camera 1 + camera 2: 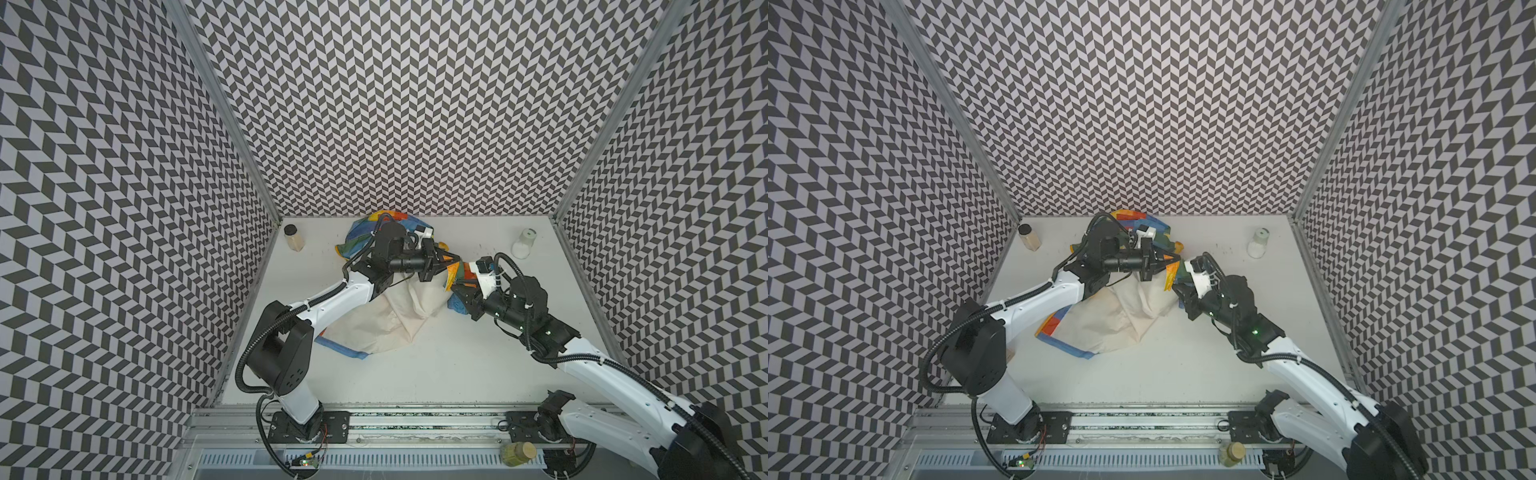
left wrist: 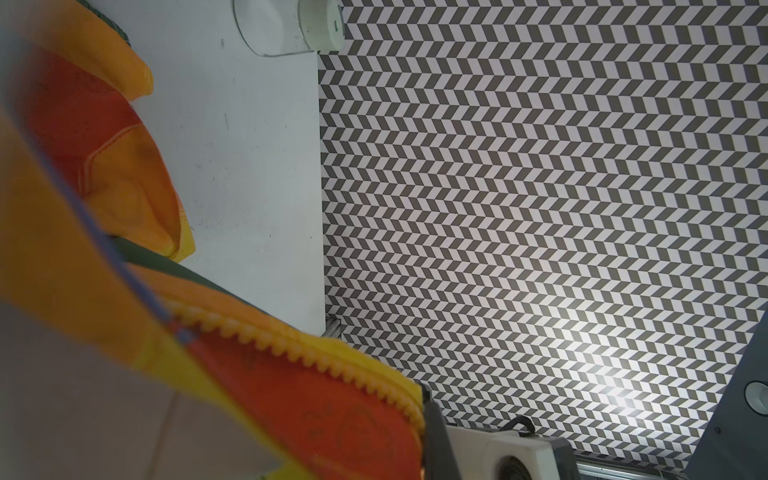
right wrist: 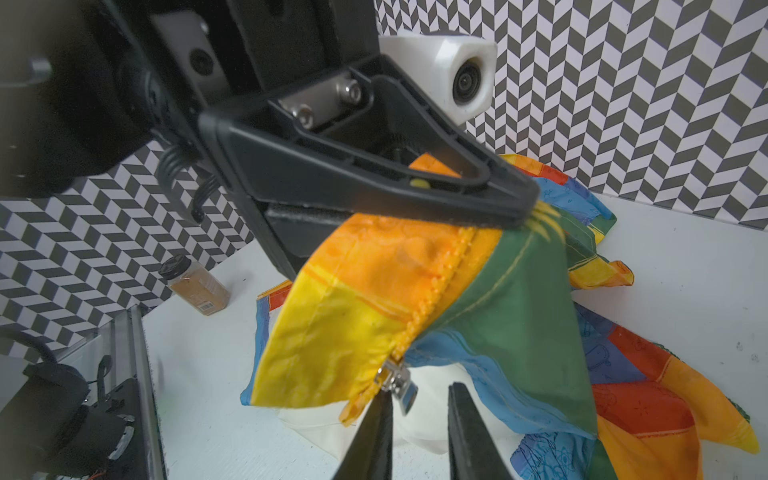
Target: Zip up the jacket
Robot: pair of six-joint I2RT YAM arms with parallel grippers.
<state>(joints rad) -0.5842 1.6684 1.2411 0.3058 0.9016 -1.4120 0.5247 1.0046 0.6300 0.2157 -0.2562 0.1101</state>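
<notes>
The left gripper (image 1: 456, 260) clamps the jacket (image 1: 390, 320) at twelve o'clock from the right gripper (image 1: 454, 287), whose narrowly parted jaws face the slider (image 3: 395, 378).

In both top views the left arm (image 1: 332, 299) covers the stretch of jacket (image 1: 386, 324) behind the left pincer (image 1: 455, 260), and that pincer's tips are in plain sight. In the left wrist view the cloth nearest the lens is a blur, and the jar (image 2: 282, 29) beyond the pincer is cut off by the picture's edge. In the right wrist view only the fingertips of the right pincer (image 3: 419, 392) show. Whether they touch the zipper slider (image 3: 395, 380) just ahead cannot be told.
</notes>
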